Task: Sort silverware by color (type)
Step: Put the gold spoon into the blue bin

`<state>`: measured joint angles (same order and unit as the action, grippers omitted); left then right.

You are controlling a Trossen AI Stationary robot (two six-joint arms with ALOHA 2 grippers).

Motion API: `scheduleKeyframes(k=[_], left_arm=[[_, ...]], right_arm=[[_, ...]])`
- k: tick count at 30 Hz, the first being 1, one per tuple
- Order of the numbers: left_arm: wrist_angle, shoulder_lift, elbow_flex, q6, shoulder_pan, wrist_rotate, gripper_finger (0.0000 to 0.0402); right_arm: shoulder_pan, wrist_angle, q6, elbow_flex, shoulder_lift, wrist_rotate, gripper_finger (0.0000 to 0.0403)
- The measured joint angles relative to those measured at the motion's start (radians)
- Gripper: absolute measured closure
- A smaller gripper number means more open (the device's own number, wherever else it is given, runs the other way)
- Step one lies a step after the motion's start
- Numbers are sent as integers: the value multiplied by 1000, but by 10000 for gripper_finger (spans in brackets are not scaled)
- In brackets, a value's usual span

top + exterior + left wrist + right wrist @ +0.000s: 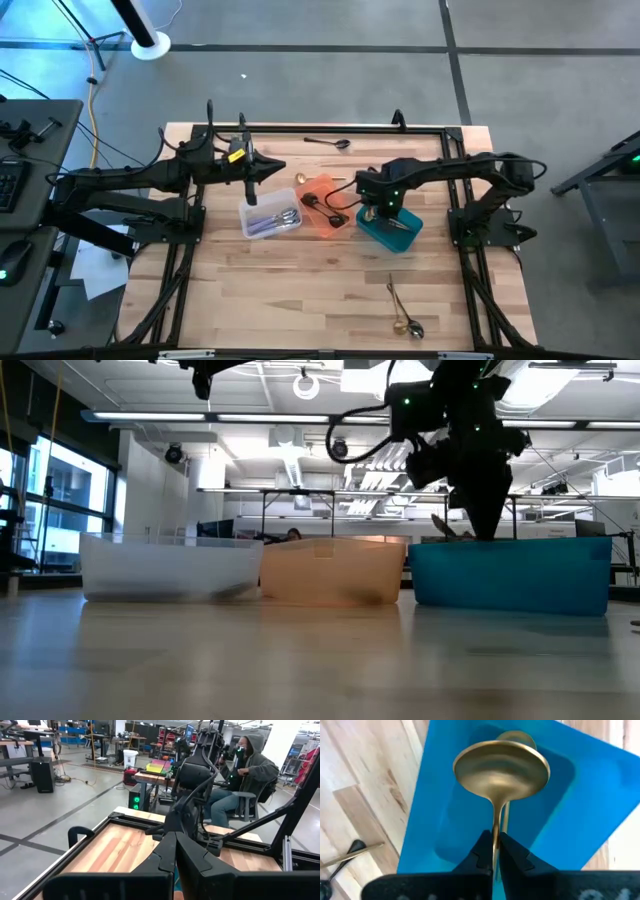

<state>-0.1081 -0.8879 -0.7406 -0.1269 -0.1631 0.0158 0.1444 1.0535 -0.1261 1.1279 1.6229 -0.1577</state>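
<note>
Right gripper point(494, 851) clenched on handle of a gold spoon point(501, 768), bowl hanging over the teal bin point(580, 795); another gold piece lies in that bin under it. In the high view the right gripper point(372, 212) sits above the teal bin point(390, 230); in the low view it dips to the rim of the teal bin point(510, 575).

Left gripper point(251, 188) clenched, holding nothing, hovering just behind the clear bin point(270, 217).

Clear bin holds silver pieces point(272, 220). Orange bin point(325, 204), between clear and teal, holds black pieces point(322, 203).

Loose silverware on the table point(300, 300): black spoon point(330, 143) near the far edge, gold piece point(300, 180) just behind the orange bin, two spoons point(402, 312) near the front right. A dark utensil point(350, 851) lies on the wood beside the teal bin in the right wrist view.

Person point(250, 775) sits beyond the table in the left wrist view.
</note>
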Motion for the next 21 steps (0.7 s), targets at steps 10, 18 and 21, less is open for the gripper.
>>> scheduleKeyframes(k=[10, 18, 21], left_arm=[[29, 0, 0, 0, 0, 36, 401], [29, 0, 0, 0, 0, 53, 401], [29, 0, 0, 0, 0, 53, 401]], right_arm=[[0, -48, -34, -77, 76, -5, 403], [0, -88, -57, -95, 78, 27, 403], [0, -108, -83, -95, 82, 30, 401]])
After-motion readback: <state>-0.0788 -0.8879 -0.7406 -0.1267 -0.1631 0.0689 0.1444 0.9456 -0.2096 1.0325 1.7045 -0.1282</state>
